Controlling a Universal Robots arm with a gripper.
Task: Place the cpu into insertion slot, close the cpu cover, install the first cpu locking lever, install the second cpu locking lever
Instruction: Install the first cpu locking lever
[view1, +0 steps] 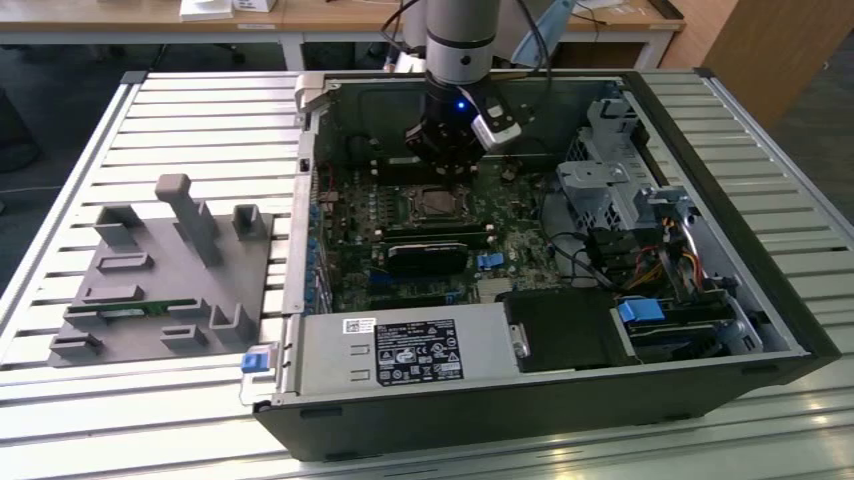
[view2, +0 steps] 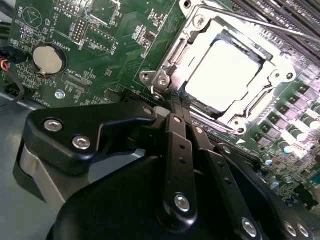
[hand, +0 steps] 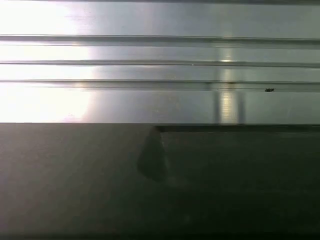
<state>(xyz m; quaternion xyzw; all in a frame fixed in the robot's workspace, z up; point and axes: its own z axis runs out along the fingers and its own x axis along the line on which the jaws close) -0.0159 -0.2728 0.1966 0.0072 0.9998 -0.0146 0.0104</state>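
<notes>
The cpu (view2: 230, 70), a flat silver-grey square, lies seated in the socket on the green motherboard. In the exterior view the cpu (view1: 434, 205) is just in front of the arm. The cpu cover (view2: 175, 50), a shiny metal frame, lies flat around it with the chip showing through its opening. A thin locking lever (view2: 260, 22) runs along the socket's far side. My gripper (view2: 174, 105) is shut with nothing in it, and its black fingertips sit at the socket's edge. Seen from outside, the gripper (view1: 445, 170) hangs low inside the open case, just behind the socket.
A black card (view1: 427, 255) stands in front of the socket. The power supply (view1: 400, 352) lies further forward, and the drive cage (view1: 607, 190) with cables is at the exterior view's right. A grey fixture block (view1: 160, 280) rests on the slatted table. A coin battery (view2: 48, 59) sits on the board.
</notes>
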